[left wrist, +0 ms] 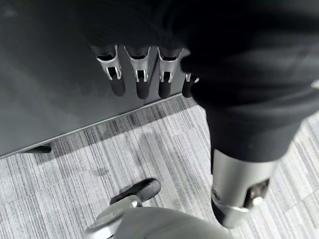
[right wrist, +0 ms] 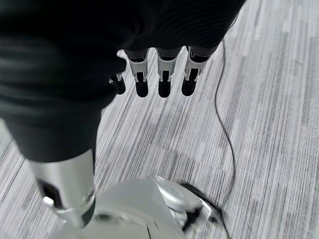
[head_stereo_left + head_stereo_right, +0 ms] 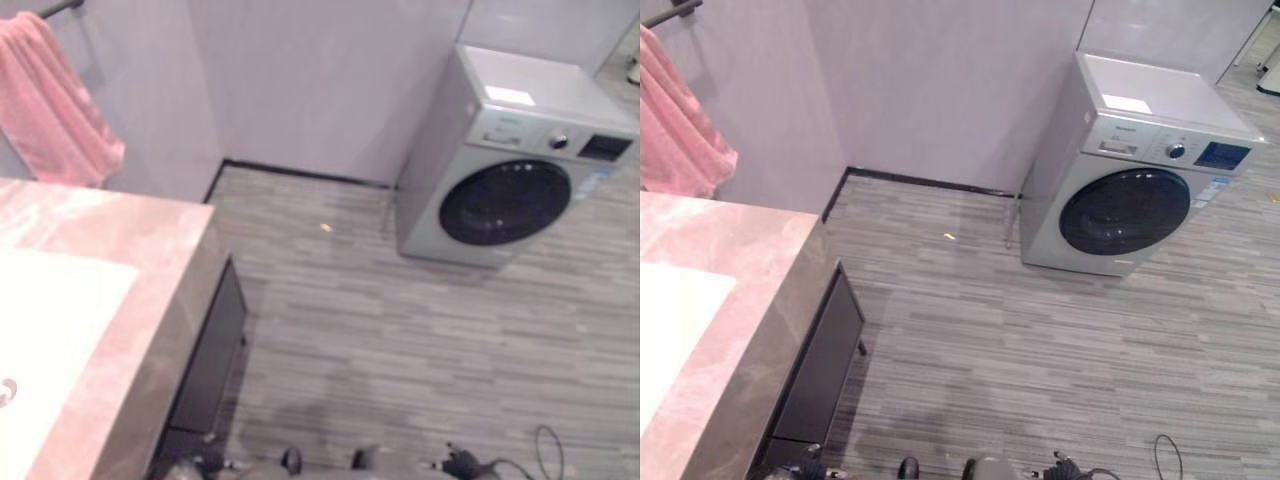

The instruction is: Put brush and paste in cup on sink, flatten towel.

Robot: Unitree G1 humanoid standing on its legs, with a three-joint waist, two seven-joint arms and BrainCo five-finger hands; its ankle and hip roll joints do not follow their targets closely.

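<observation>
Both the left hand (image 1: 144, 74) and right hand (image 2: 159, 74) hung relaxed, grasping nothing; a pink towel (image 3: 55, 105) drooped far left above the worktop (image 3: 130, 260).

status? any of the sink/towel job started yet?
Nothing looks done. The pink towel hangs bunched from its rail above the counter, not flattened. No brush, paste or cup appears on the visible part of the counter beside the sink. Nothing is in hand: the left hand and right hand hang open over the floor. All steps remain.
</observation>
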